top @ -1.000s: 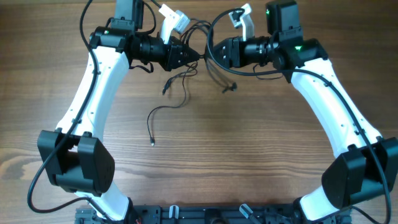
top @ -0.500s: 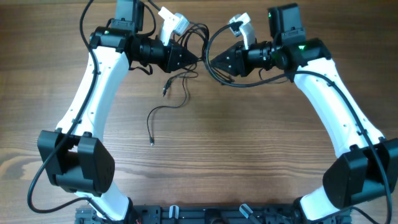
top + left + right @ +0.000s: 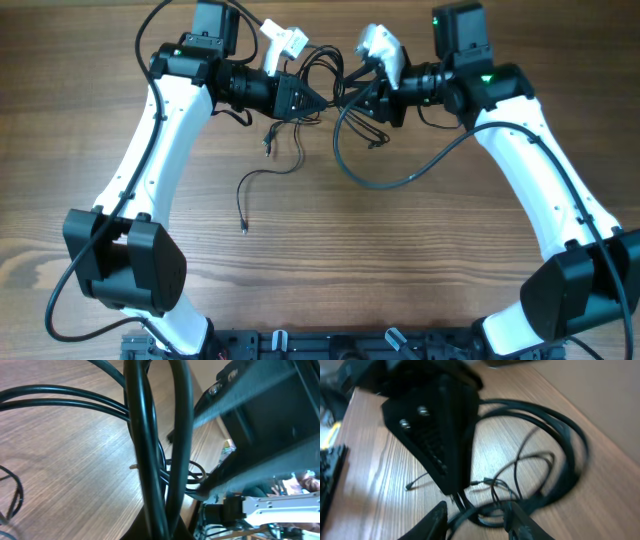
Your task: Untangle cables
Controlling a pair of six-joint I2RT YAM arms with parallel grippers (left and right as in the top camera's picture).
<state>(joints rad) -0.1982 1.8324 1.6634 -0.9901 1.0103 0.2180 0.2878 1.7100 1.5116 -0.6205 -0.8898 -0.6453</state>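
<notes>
Two white robot arms with black joints reach toward each other at the far edge of a brown wood-grain worktop [image 3: 400,260]. Between them hangs a knot of thin, floppy black cables [image 3: 322,72].

The left gripper [image 3: 312,100] points right. In the right wrist view it appears as a black wedge [image 3: 454,491] whose jaws meet at a point, with several cords coming out of the tip, so it is clamped on the cables.

The right gripper [image 3: 358,98] points left, just beside the left one. In its own camera its fingers [image 3: 439,514] stand apart at the bottom of the frame. Black cords pass through the gap, and the fingers are not pressed against them.

From the knot, loose strands fall onto the worktop below the left gripper. One long strand curls down and left, ending in a small plug [image 3: 245,230] well apart from both grippers. A shorter strand ends in a plug [image 3: 267,146] near the left gripper. Another small plug end [image 3: 372,143] lies under the right gripper.

A thicker black cable loop [image 3: 385,184] sags from the right arm toward the middle of the worktop.

The left wrist view is filled with blurred black cords [image 3: 142,450] running upward from the bottom centre.
</notes>
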